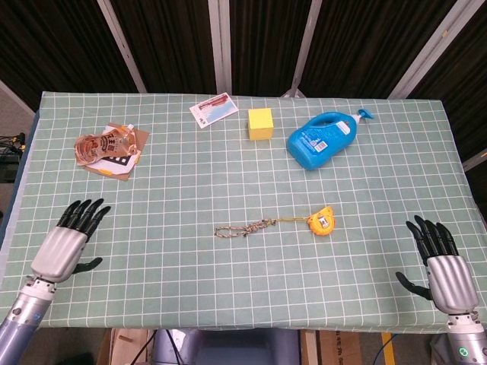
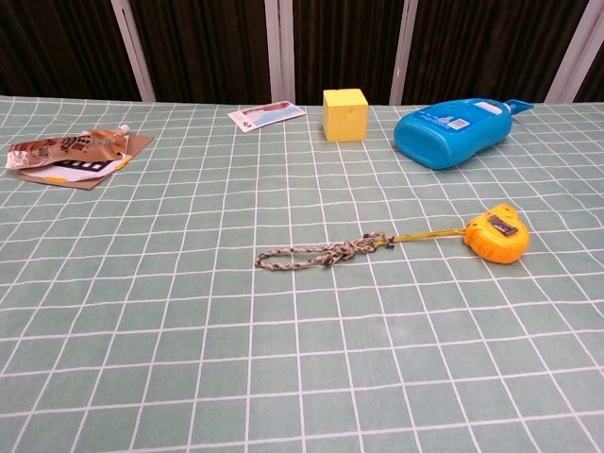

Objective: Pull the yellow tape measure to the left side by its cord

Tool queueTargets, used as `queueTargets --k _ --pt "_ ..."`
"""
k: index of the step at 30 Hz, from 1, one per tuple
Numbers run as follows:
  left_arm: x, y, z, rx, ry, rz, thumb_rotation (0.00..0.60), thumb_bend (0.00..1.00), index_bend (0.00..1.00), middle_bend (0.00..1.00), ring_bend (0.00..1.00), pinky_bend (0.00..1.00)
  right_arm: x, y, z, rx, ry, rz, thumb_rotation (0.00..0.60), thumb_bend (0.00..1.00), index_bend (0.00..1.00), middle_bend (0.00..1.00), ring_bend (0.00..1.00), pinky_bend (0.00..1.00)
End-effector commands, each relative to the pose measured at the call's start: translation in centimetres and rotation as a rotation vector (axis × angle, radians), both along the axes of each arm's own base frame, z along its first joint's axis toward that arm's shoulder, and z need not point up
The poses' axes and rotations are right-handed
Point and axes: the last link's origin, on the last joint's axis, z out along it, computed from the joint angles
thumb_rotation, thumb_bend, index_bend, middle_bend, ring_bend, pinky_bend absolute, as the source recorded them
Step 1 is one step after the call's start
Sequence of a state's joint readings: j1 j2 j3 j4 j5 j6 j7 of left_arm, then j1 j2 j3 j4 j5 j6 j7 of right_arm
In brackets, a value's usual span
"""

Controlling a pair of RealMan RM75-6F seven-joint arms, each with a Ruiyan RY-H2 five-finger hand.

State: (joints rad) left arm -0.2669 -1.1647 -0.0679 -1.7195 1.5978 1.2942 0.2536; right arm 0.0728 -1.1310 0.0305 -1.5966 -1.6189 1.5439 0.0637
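Two hands are above the near corners of the checked table (image 1: 228, 289), and neither holds anything: the left hand (image 1: 65, 245) and the right hand (image 1: 441, 266) both show spread, empty fingers in the head view; neither appears in the chest view. The yellow tape measure (image 1: 322, 222) lies well to the right of the left hand and nearer the right hand, with its cord (image 1: 243, 227) stretched out from it toward the left hand and ending in a braided loop. The step in hand appears to be the approach, with no contact yet made. The next move calls for the left hand to reach across to the loop end of the cord, close on it, and draw it leftward so the tape measure trails behind. Two containers are present, a brown capped pouch at the far left and a blue bottle (image 1: 323, 139) lying on its side well beyond the right hand; their contents cannot be seen.
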Motion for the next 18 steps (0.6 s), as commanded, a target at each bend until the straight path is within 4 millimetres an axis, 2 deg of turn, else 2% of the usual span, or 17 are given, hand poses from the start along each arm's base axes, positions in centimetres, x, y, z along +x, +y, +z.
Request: queueTargets --k 1,8,15,18 --pt "3.1 2.6 -1.6 -0.038 -0.004 -0.054 0.6 0.07 0.16 0.0 0.0 0.0 0.0 0.0 0.0 0.002 -0.001 0.0 0.6 0.22 0.0 0.0 0.0 0.0" --pt "7.4 5.6 -4.9 -0.096 -0.036 -0.071 0.6 0.13 0.27 0.0 0.0 0.0 -0.1 0.0 0.1 0.006 -0.014 -0.009 0.6 0.22 0.0 0.0 0.0 0.0" --pt "11.3 7.0 -9.0 -0.164 -0.053 -0.076 0.6 0.16 0.33 0.0 0.0 0.0 -0.1 -0.1 0.0 0.01 -0.022 -0.014 0.6 0.22 0.0 0.0 0.0 0.0" --pt "12.4 7.3 -10.5 -0.178 -0.035 -0.085 0.6 0.18 0.35 0.0 0.0 0.0 -0.2 -0.1 0.0 0.012 -0.026 -0.017 0.6 0.22 0.0 0.0 0.0 0.0"
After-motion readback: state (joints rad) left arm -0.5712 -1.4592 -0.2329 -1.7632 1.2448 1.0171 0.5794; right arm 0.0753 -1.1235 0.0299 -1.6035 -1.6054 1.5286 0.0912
